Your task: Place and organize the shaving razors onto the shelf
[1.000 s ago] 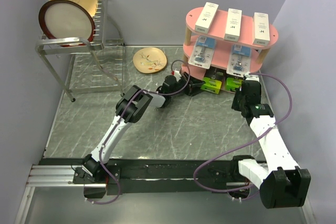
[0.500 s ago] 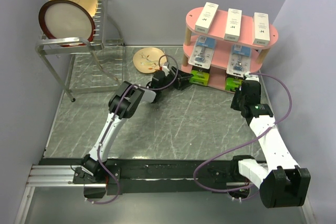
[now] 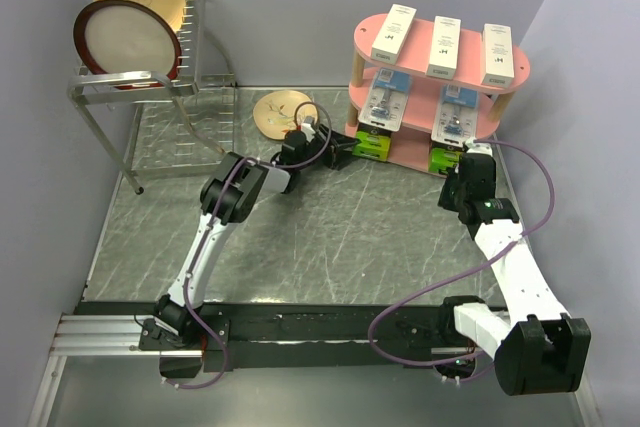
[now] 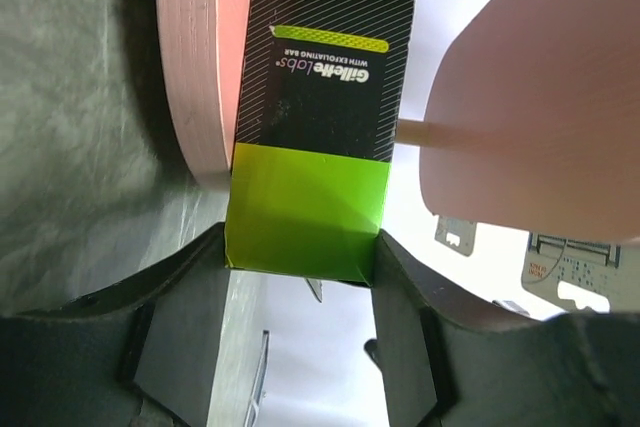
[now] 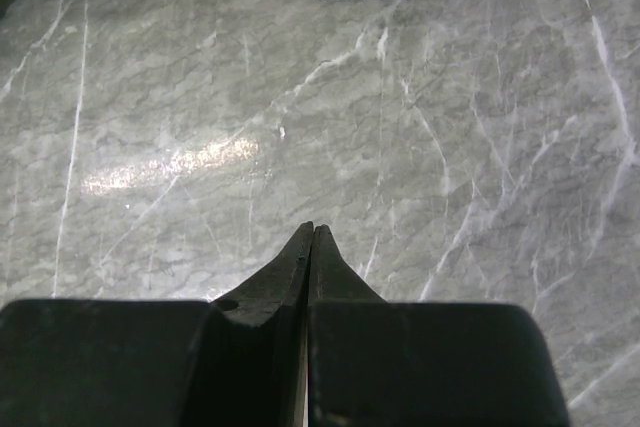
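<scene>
We counted three white boxes (image 3: 443, 45), two cards (image 3: 383, 99), two green boxes (image 3: 373, 146); left gripper (image 4: 300, 247) pinched one, right gripper (image 5: 313, 232) pressed together.

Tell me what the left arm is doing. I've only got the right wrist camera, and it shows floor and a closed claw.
Observer: The left claw is gripping the green end of a black-and-green box, which sits at the left end of the bottom level of the pink shelf.
Operator: What's on the top level?
Observer: Three white boxes lie side by side across the top board.
Operator: And the middle level?
Observer: Two blue razor cards sit there, one toward each end.
</scene>
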Robot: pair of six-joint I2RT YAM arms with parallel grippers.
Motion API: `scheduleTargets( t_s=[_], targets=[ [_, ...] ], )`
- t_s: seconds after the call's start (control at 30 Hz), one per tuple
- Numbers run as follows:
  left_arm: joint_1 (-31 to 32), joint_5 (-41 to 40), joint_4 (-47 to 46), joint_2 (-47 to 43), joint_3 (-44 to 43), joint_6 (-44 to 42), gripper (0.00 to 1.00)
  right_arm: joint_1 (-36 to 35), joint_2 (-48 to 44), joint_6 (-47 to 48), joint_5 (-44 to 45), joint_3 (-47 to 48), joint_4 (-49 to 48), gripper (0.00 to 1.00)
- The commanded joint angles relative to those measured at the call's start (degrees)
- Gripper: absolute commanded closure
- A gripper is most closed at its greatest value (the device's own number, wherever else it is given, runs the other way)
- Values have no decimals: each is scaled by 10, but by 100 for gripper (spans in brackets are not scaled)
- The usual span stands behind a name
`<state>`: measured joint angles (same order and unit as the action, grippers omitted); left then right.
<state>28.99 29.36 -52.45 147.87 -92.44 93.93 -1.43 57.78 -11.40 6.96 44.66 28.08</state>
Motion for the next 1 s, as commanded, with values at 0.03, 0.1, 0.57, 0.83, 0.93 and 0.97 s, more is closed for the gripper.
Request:
scheduleTargets(
  t_s=[0.03,0.1,0.57,0.83,0.93,0.97],
  targets=[
    [-27,14,20,-33,5,-24,47,5,-1,-11,-5,-5,-30,100],
    [-30,22,12,-34,-3,-37,28,4,0,-13,-8,-6,-31,100],
    [-29,67,-10,-112,95,-81,0,4,-5,-18,-5,-11,-35,100],
    [-26,113,53,-255,251,-195,1,6,-41,18,-41,3,-7,64],
    [-22,138,202,-338,280,-370,1,9,-76,36,-39,22,29,38],
    [-18,134,257,-360,277,-432,1,11,-85,40,-41,27,50,35]
  ],
)
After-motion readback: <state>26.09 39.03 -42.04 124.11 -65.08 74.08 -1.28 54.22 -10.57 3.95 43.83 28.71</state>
